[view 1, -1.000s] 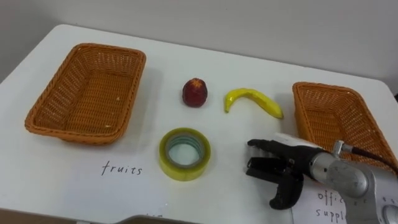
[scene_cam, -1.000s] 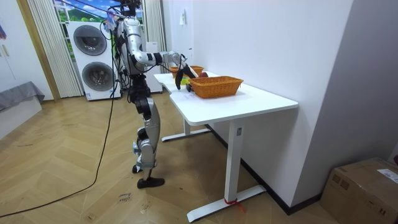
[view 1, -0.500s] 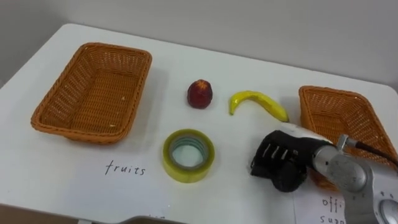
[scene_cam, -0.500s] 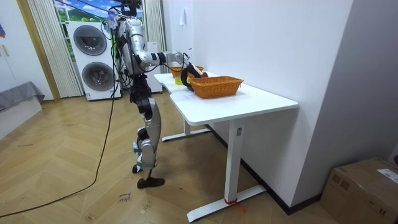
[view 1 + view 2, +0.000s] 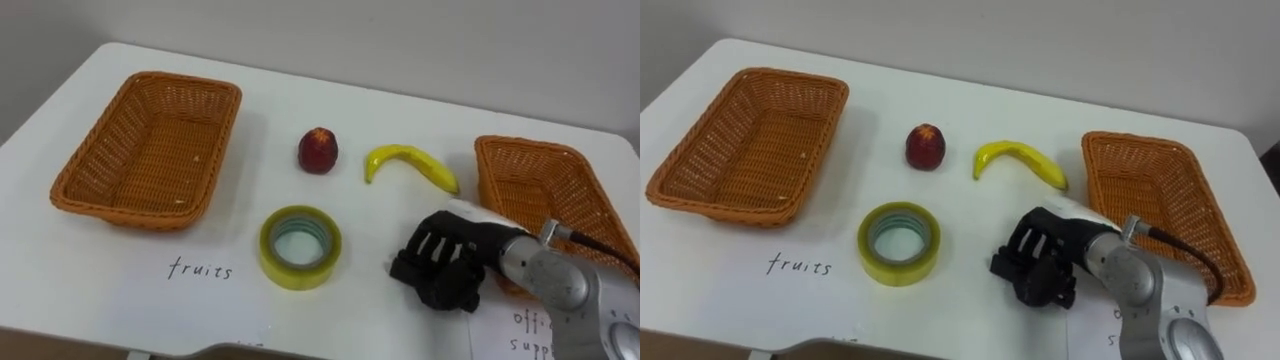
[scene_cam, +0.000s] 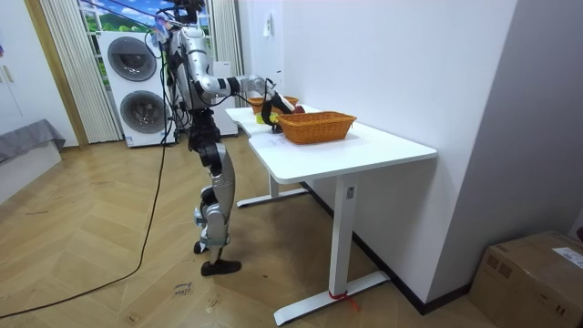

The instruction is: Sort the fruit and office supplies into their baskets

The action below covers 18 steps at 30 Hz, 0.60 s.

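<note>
A roll of yellow tape [image 5: 300, 275] lies flat on the white table [image 5: 90, 290], near its front. Behind it sit a red apple [image 5: 317, 150] and a banana [image 5: 410, 162]. One wicker basket [image 5: 120, 213] stands at the left with nothing in it, and another wicker basket [image 5: 520, 144] stands at the right, also bare inside. My right hand [image 5: 445, 268] hovers low over the table between the tape and the right basket. Its fingers are curled round a black object. In the room view I stand at the table's long front side with my right hand [image 6: 271, 100] reaching over it.
Handwritten labels mark the tabletop in front of each basket. The table's front edge runs just below the tape. A wall stands behind the table's far edge. Bare tabletop lies between the left basket and the apple.
My right hand's fingers have curled in from straight. The hand has drifted a little left, toward the tape. The fruit, tape and baskets have not moved.
</note>
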{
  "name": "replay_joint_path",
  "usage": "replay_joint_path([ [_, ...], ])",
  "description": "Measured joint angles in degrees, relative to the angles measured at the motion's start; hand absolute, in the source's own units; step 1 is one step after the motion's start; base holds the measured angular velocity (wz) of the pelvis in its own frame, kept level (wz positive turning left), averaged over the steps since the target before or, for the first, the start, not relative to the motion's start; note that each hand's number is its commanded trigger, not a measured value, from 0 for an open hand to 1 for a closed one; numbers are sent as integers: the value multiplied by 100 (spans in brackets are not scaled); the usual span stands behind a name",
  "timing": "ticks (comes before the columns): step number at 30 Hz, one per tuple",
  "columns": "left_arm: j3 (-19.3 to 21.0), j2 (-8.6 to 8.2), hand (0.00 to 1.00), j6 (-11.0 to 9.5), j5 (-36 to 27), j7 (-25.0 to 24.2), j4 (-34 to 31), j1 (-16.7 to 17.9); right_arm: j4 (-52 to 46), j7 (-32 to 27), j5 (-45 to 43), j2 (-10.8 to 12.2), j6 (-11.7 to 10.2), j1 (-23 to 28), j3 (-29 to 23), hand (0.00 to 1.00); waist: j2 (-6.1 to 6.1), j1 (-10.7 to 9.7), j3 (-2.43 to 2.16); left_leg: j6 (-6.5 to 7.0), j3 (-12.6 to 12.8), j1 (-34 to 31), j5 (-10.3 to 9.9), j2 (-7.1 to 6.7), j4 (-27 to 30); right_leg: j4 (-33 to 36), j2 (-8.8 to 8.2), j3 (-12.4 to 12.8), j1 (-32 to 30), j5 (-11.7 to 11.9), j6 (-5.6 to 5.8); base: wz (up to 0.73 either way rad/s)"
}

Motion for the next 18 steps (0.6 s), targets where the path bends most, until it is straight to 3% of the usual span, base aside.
replay_joint_path([
  [5,7,-2,0,-125,-16,-3,46,-1,-25,-53,156,-2,-229,-36,-139,100,-9,-10,-1,2,113,1,6,6,11,9,14,140,-60,8,-11,-10],
  [10,108,6,0,-229,-27,2,169,15,-551,-372,487,-7,-314,-81,-487,100,4,-66,11,3,160,4,6,15,2,4,22,205,-79,11,-8,-7],
  [12,105,4,0,-237,-27,8,241,15,-697,-544,592,-9,-388,-193,-545,100,8,-159,16,3,159,2,6,14,-1,6,23,203,-79,12,-9,0],
  [18,102,-9,0,-241,-26,24,340,17,-998,-929,643,-12,-500,-286,-662,100,12,-167,22,2,158,1,4,7,-33,8,27,200,-79,14,-11,0],
])
